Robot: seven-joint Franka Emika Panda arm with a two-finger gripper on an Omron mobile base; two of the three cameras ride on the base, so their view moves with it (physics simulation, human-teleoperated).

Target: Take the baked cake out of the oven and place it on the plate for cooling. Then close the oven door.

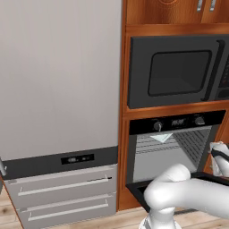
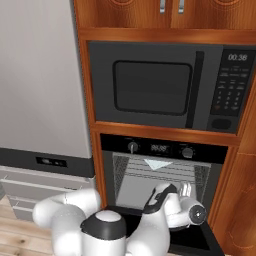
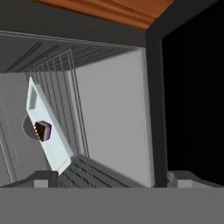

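The oven (image 1: 172,150) (image 2: 160,175) stands open, its oven door (image 1: 135,189) (image 2: 204,239) dropped flat in front of it. Inside, a small dark brown cake (image 3: 43,130) sits on a white tray (image 3: 57,151) (image 2: 157,163) resting on the wire rack. My gripper (image 3: 112,179) (image 2: 184,190) hovers just above the door at the oven's mouth, open, pointing into the cavity with nothing between its fingers. The cake lies well ahead of the fingertips (image 3: 42,179), off to one side in the hand view. The plate is out of view.
A black microwave (image 1: 176,71) (image 2: 160,87) is built in above the oven inside wooden cabinetry (image 2: 232,185). To the left stands a tall grey unit with drawers (image 1: 62,188). The oven's side walls and wire racks (image 3: 76,127) hem in the cavity.
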